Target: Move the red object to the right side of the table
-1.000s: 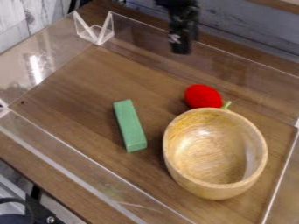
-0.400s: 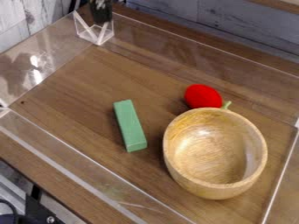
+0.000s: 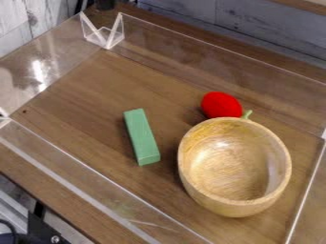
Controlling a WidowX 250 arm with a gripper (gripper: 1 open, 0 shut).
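The red object (image 3: 222, 105), a small rounded bright-red toy, lies on the wood-grain table (image 3: 90, 105) right of centre. It rests against the far rim of a wooden bowl (image 3: 192, 143), and its lower edge is hidden behind that rim. Only the dark tip of the gripper shows in this view, at the top edge left of centre.
A green rectangular block (image 3: 141, 135) lies flat left of the bowl. Low clear acrylic walls (image 3: 51, 152) border the tabletop, with a clear corner bracket (image 3: 102, 30) at the far left. The bowl fills the near right part of the table.
The gripper travelled left along the far edge, from top centre to the top-left corner, and has now almost left the picture. The red object, block and bowl have not moved.
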